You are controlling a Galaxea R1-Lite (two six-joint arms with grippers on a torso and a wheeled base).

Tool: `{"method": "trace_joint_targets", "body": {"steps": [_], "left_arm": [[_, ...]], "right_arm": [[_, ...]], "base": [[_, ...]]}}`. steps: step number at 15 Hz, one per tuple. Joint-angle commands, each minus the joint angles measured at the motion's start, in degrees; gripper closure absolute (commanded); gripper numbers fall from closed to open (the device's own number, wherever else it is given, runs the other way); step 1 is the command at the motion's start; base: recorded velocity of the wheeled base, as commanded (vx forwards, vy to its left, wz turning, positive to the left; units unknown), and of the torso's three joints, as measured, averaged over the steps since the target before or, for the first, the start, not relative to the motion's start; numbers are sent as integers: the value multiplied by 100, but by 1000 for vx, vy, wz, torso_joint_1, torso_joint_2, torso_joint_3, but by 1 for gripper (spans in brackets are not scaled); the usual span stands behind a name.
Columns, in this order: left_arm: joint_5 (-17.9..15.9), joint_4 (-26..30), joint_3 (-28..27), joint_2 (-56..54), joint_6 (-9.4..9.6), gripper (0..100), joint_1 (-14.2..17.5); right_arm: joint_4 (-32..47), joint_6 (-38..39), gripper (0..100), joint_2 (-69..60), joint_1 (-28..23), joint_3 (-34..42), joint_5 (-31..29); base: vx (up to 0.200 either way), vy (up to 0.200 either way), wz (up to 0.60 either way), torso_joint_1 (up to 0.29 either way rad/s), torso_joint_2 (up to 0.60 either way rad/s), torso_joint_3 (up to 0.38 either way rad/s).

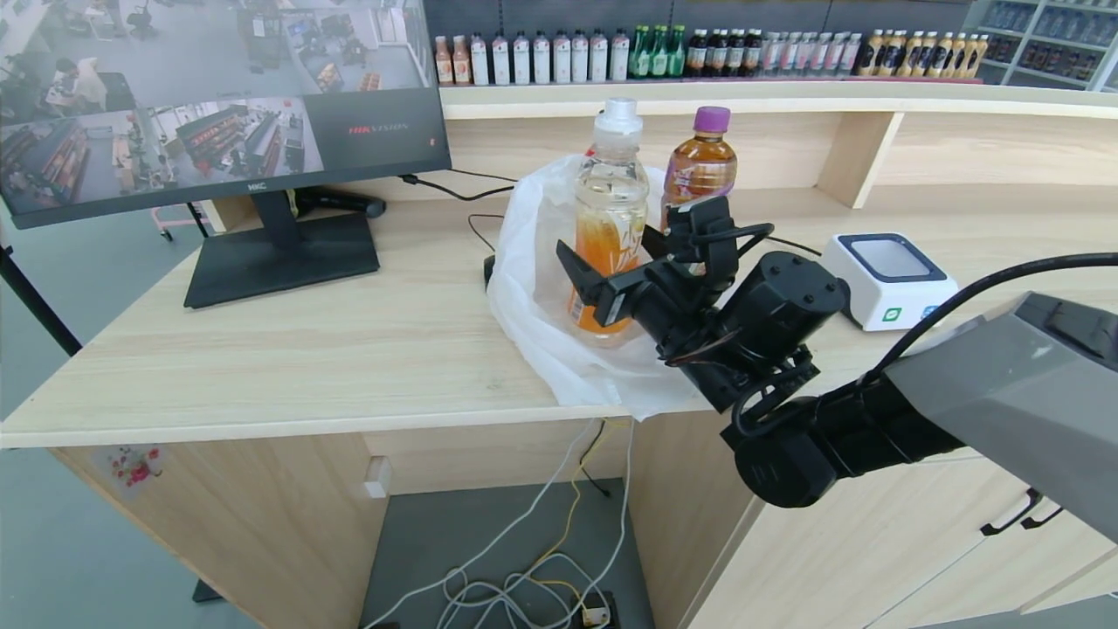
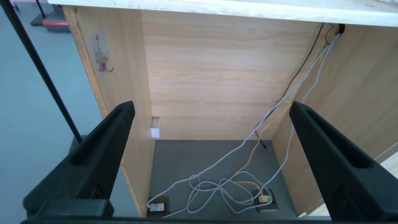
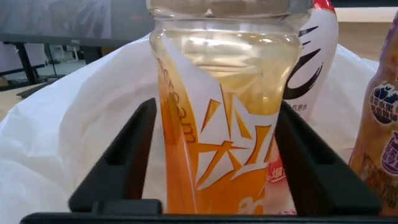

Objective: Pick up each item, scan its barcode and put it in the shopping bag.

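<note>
Orange-labelled bottle [image 1: 610,218] upright on the white shopping bag [image 1: 533,288] on the counter [image 1: 349,349], between the opening jaws of the right gripper [image 3: 217,112]. Just beside it, farther back, purple-capped bottle [image 1: 700,162]. Scanner [image 1: 886,279] to the right, apart. Left gripper [image 2: 211,124] low, below the counter top, jaws wide apart, holding nothing.

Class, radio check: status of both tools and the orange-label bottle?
Left tool open, low before counter. Right tool around orange-label bottle, grip unclear. Bottle upright on white bag. Purple-capped bottle close behind.

Purple-capped bottle's [image 1: 701,162] lower half behind the right claw [image 1: 633,238].
</note>
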Motion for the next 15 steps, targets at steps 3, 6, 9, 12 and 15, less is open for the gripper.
{"method": "trace_joint_targets", "body": {"steps": [3,6,9,12,15], "left_arm": [[4,0,0,-2,0,0,0],[-5,0,0,-2,0,0,-9],[-5,0,0,-2,0,0,0],[-5,0,0,-2,0,0,0],[-5,0,0,-2,0,0,0]], "right_arm": [[-24,-8,0,-229,3,163,-12],[-24,53,0,-897,3,822,-3],[-24,220,0,-2057,-173,2105,-12],[-15,238,0,-3454,-938,3907,15],[55,247,0,-4799,-1597,5507,15]], "base": [[0,0,0,0,0,0],[0,0,0,0,0,0],[0,0,0,0,0,0],[0,0,0,0,0,0],[0,0,0,0,0,0]]}}
